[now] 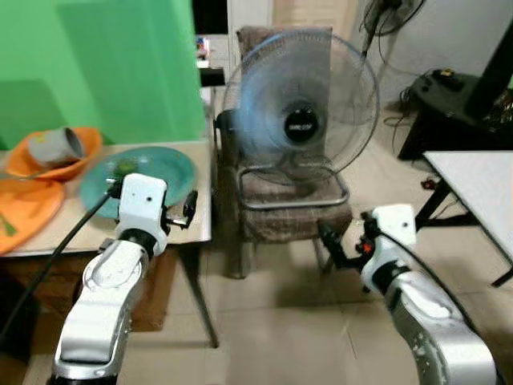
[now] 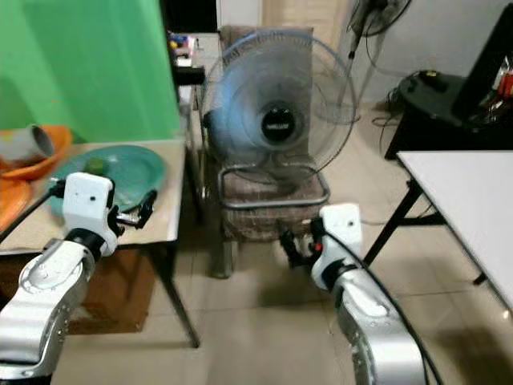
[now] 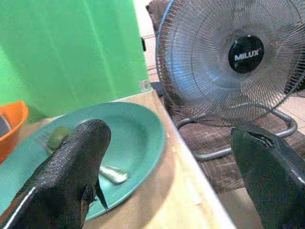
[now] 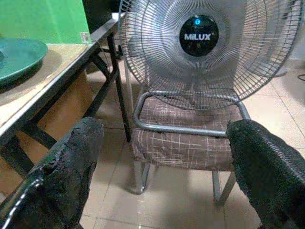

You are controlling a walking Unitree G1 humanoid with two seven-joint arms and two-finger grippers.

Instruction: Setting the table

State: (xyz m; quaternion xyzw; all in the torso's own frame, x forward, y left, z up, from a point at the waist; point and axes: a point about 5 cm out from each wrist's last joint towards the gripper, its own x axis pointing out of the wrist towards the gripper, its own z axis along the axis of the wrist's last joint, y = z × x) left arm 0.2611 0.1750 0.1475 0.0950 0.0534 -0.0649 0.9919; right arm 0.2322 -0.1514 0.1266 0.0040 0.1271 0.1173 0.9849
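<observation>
Teal plate (image 1: 164, 164) sits at left-centre of the head view, on the wooden table (image 1: 188, 228) near its right edge; a fork (image 3: 112, 174) and a small green item (image 3: 58, 136) lie on it. Further left: orange bowl (image 1: 84, 148) with a grey cup (image 1: 60, 144) tipped on its side in it, and an orange plate (image 1: 32, 208) at the frame's left edge.

Left gripper (image 1: 189, 210) hovers over the table edge just beside the teal plate, fingers apart, holding nothing. Right gripper (image 1: 333, 245) is low centre-right, over the floor in front of the chair (image 1: 288, 212), fingers spread, also empty.

A fan (image 1: 300, 108) stands on the chair at frame centre. White table (image 1: 481, 188) at right edge shows a bare top.

Judgement: task is barely started. Dishes are all on the wooden table, nothing gripped. Left to do: grab the teal plate, carry it over, likely to the white table, then the rest.
</observation>
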